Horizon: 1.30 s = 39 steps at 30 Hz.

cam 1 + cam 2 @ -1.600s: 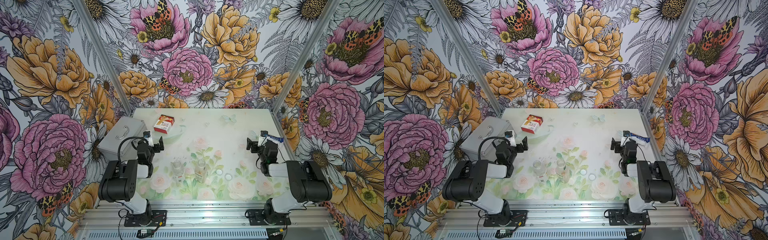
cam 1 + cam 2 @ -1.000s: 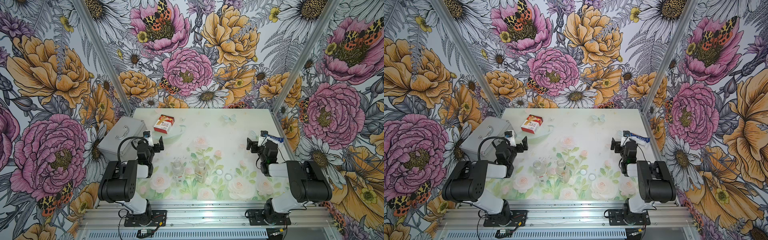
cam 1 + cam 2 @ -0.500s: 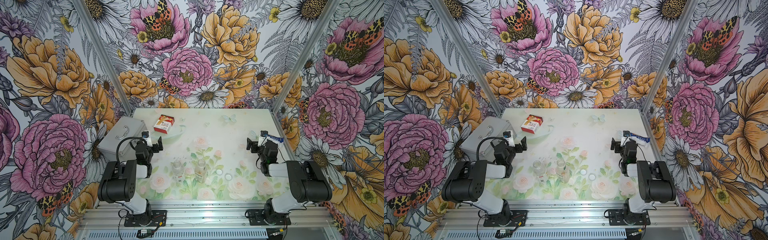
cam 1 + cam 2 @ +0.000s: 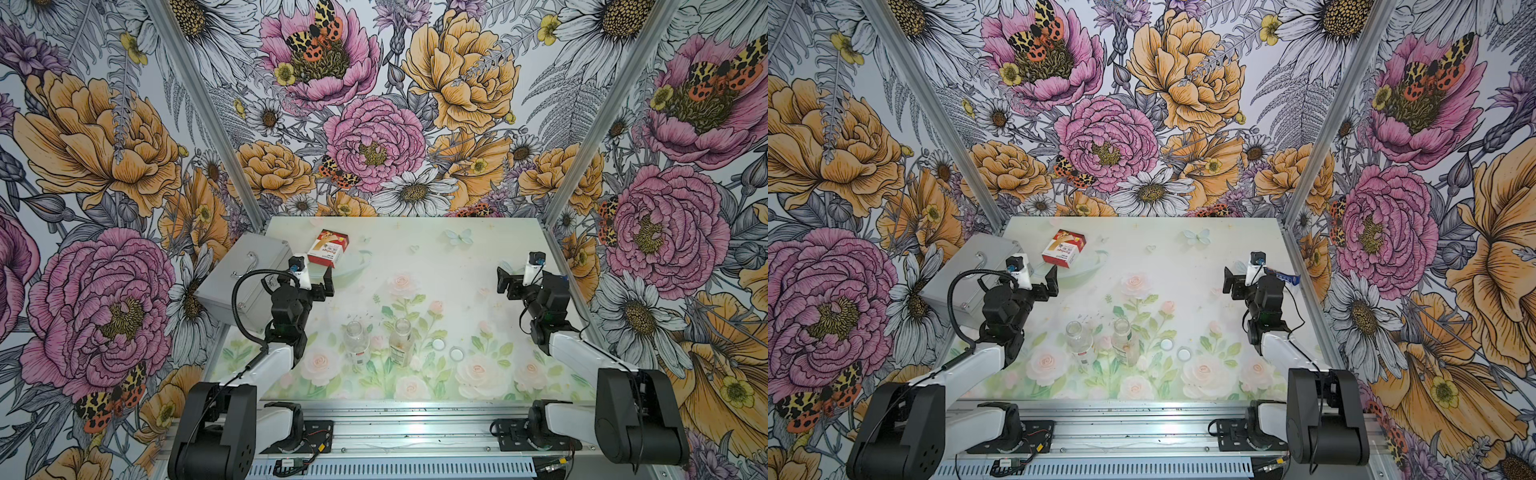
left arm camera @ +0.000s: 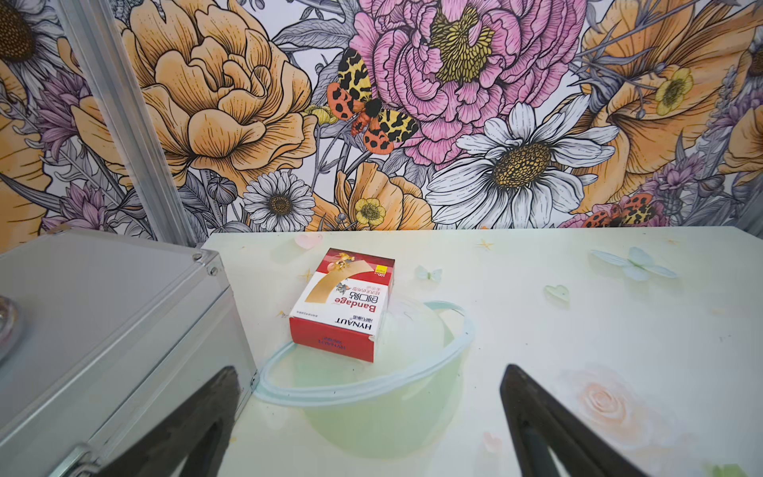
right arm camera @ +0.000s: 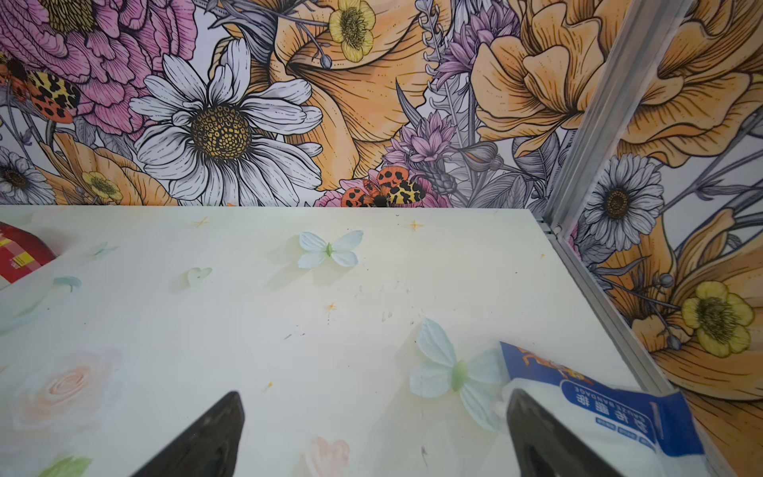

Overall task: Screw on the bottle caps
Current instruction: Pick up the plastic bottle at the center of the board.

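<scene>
Two bottles stand upright near the front edge of the table, side by side but apart, between the two arms. Both mouths are bare and face up, a posture that would let a cap be lowered straight onto each neck. Each is clear, with a narrow neck and a small label low on the body. The one toward the robot's left shows a trace of red, and its neighbour a paler print.

Near them, toward the robot's right, lie the two bottle caps, small white discs flat on the table, apart from each other. The second cap looks ring-like, perhaps hollow side up. They lie on the right arm's side, so that arm probably fetches while the left steadies a bottle.

Farther back, the left gripper and right gripper hover above the table, jaws spread wide, nothing between them. By this layout, no cap has been fitted.

Beyond the left gripper, a bandage box lies flat on the table's printed pattern beside a metal case. A gauze packet lies by the right gripper.
</scene>
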Available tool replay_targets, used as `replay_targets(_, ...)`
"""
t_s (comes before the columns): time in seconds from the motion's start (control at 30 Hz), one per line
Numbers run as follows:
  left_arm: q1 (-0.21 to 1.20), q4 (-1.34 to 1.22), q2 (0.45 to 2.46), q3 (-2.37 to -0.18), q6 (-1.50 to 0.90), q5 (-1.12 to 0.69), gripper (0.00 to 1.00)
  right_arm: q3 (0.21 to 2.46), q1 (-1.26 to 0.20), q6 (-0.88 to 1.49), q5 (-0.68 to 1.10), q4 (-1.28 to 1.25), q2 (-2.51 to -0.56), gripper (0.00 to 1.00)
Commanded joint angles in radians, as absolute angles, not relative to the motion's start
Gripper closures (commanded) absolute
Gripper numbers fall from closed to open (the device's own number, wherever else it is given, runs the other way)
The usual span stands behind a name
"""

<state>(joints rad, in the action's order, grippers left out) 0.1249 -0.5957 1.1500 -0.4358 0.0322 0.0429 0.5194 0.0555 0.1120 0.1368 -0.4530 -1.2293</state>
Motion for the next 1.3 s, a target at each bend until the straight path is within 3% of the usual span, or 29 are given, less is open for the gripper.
replay_targets(0.0,0.198,-0.339,1.088,-0.537,-0.011,0.159,0.01,0.644,0.048,0.242,0.136,-0.215,-1.178,0.00)
replay_targets(0.13,0.297,-0.132,1.027,-0.651,-0.056,0.202,0.01,0.801,0.049,0.341,0.108,0.036,-1.147,0.00)
replay_targets(0.33,0.337,0.159,0.972,-0.824,-0.298,0.243,0.01,0.816,0.057,0.472,0.249,0.086,-1.100,0.00)
replay_targets(0.37,0.319,0.232,0.981,-0.865,-0.332,0.201,0.01,0.819,0.057,0.471,0.294,0.088,-1.105,0.00)
replay_targets(0.5,0.138,0.268,1.016,-0.894,-0.444,-0.297,0.01,0.835,0.039,0.463,0.472,0.123,-1.151,0.00)
replay_targets(0.67,-0.074,0.264,1.043,-0.845,-0.619,-0.570,0.01,0.825,-0.088,0.390,0.466,0.158,-1.156,0.00)
replay_targets(0.8,-0.070,0.341,1.023,-0.857,-0.518,-0.504,0.01,0.840,-0.209,0.344,0.401,0.220,-1.141,0.00)
replay_targets(1.13,0.160,0.481,1.083,-0.972,-0.340,-0.315,0.01,0.924,-0.559,0.272,0.252,0.353,-1.148,0.05)
replay_targets(1.27,0.200,0.503,1.115,-1.014,-0.313,-0.317,0.01,0.964,-0.650,0.242,0.262,0.383,-1.138,0.06)
